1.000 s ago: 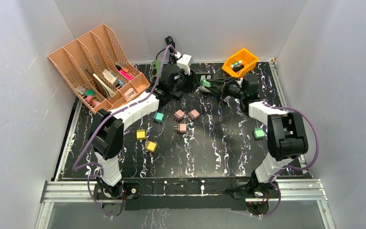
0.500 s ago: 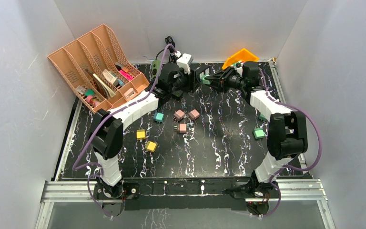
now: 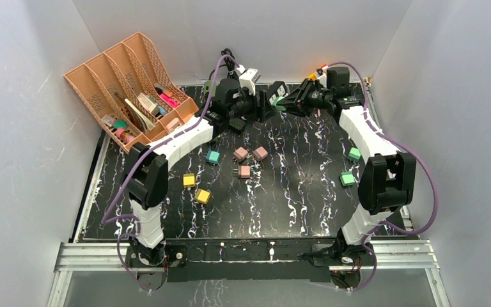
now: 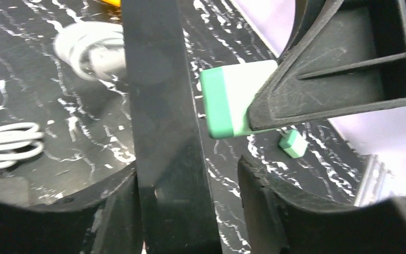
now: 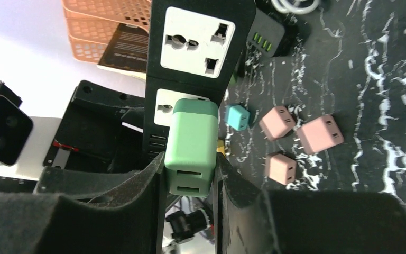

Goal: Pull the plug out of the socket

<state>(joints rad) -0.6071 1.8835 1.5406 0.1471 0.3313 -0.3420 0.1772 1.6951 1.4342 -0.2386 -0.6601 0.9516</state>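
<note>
A black power strip (image 3: 272, 97) with white socket faces (image 5: 195, 42) is held upright above the back of the table. My left gripper (image 3: 260, 105) is partly open around its edge, and the strip (image 4: 158, 95) runs between the fingers. A mint-green plug (image 5: 190, 137) sits against the strip's lower socket, with its prongs hidden. My right gripper (image 5: 190, 174) is shut on the plug's sides. The plug also shows in the left wrist view (image 4: 224, 103), touching the strip, and in the top view (image 3: 279, 102).
A peach desk organizer (image 3: 128, 83) stands at the back left. Loose pink (image 3: 249, 160), teal (image 3: 213, 157), yellow (image 3: 195, 188) and green (image 3: 347, 179) plugs lie on the black mat. A white cable (image 4: 5, 143) lies behind the strip. An orange bin (image 3: 313, 75) is mostly hidden behind the right arm.
Both grippers have turned with the strip and plug. The right arm moved farther over the orange bin, which now is almost hidden.
</note>
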